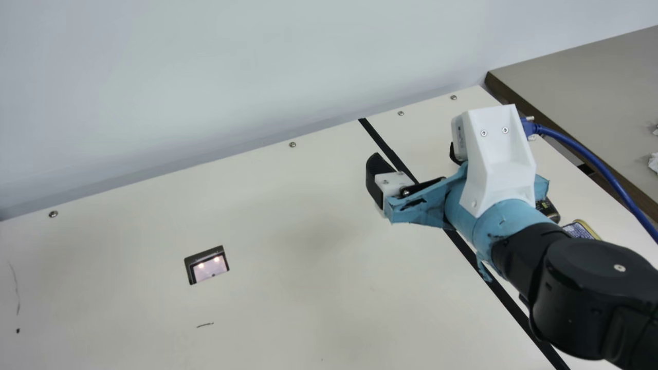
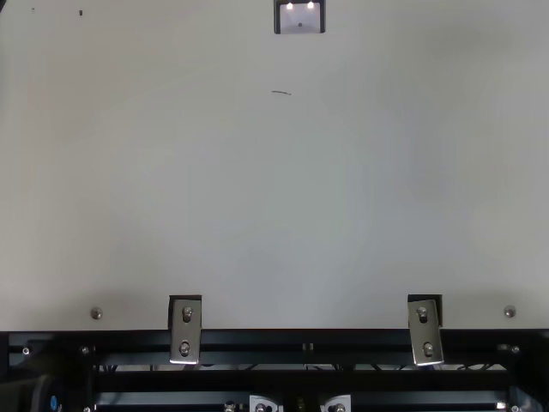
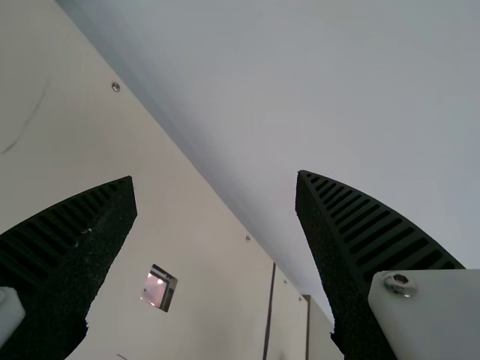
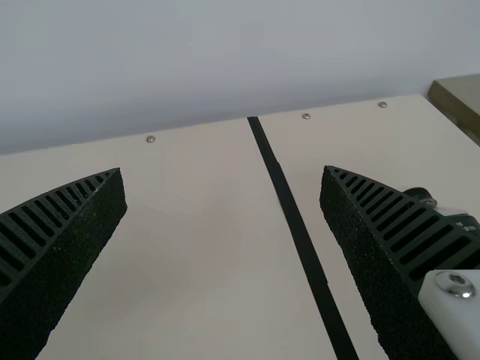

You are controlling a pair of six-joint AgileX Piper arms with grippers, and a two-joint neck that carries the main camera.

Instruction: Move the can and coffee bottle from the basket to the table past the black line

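In the main view my right gripper (image 1: 413, 167) hangs over the black line (image 1: 501, 293), its fingers spread. Beyond the line, partly hidden by that arm, a dark bottle (image 1: 548, 209) and a can with a gold rim (image 1: 580, 230) are on the table. My right gripper (image 4: 223, 171), in its wrist view, is open with nothing between the fingers; the dark bottle (image 4: 421, 196) is partly behind one finger, past the black line (image 4: 300, 232). In the left wrist view my left gripper (image 3: 215, 178) is open and holds nothing, with the black line (image 3: 268, 311) far off.
The cream table (image 1: 288, 226) has a rectangular cutout (image 1: 207, 264) and borders a pale wall (image 1: 231, 77). At the right, a blue cable (image 1: 596, 159) runs from the right wrist, near a grey surface (image 1: 591, 82). Metal clamps (image 2: 186, 330) line the table's near edge.
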